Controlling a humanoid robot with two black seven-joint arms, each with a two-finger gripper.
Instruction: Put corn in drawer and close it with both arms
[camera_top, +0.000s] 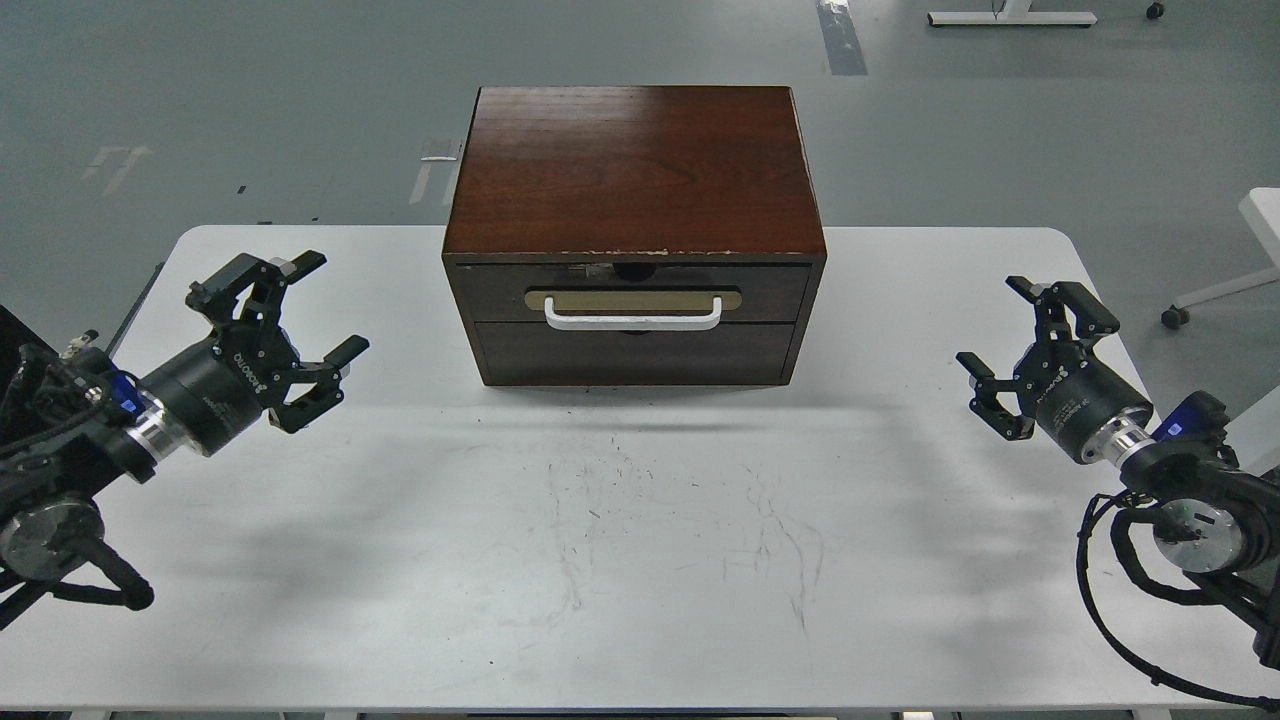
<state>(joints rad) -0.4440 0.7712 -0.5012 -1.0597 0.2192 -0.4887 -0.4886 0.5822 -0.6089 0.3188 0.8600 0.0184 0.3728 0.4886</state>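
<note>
A dark brown wooden cabinet (634, 170) stands at the back middle of the white table (640, 540). Its top drawer (632, 292), with a white bar handle (632, 318) on a tan oval plate, is shut flush with the front. The corn is not in view. My left gripper (300, 310) is open and empty over the table, well left of the cabinet. My right gripper (1020, 345) is open and empty over the table, well right of the cabinet.
A plain dark panel (634, 352) sits under the drawer. The table's front half shows only scuff marks (680, 520). Grey floor lies beyond the table's far edge, with a white furniture base (1010, 16) at top right.
</note>
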